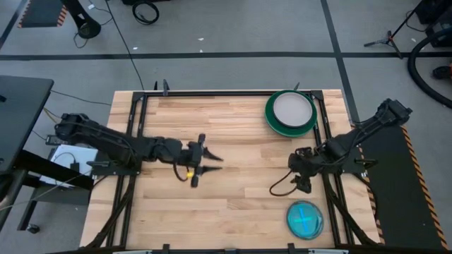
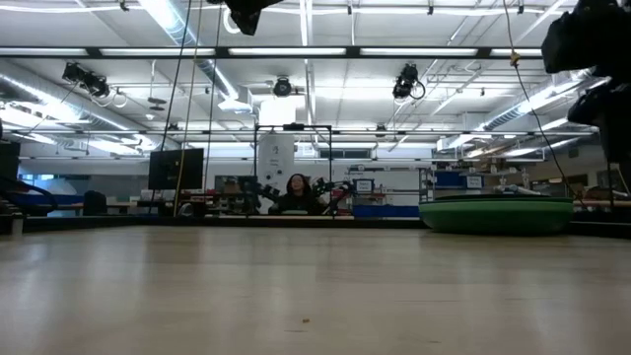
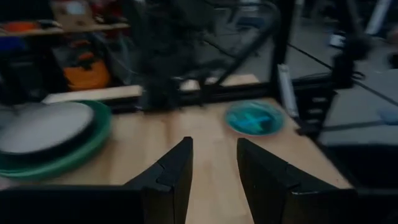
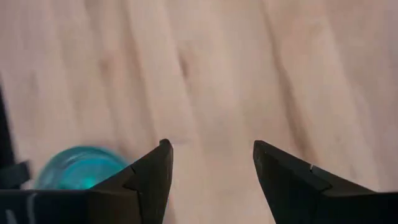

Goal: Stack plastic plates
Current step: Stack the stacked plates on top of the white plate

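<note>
In your high view, the green plate stack [image 1: 270, 113] sits at the upper right of the table [image 1: 233, 212], with a pale grey plate [image 1: 294, 109] nested on top. The small blue plate [image 1: 305, 219] lies alone at lower right. Your left gripper [image 1: 210, 164] hovers mid-table, fingers apart, empty. Your right gripper [image 1: 299, 185] hangs between the stack and the blue plate, fingers apart, empty.
</note>
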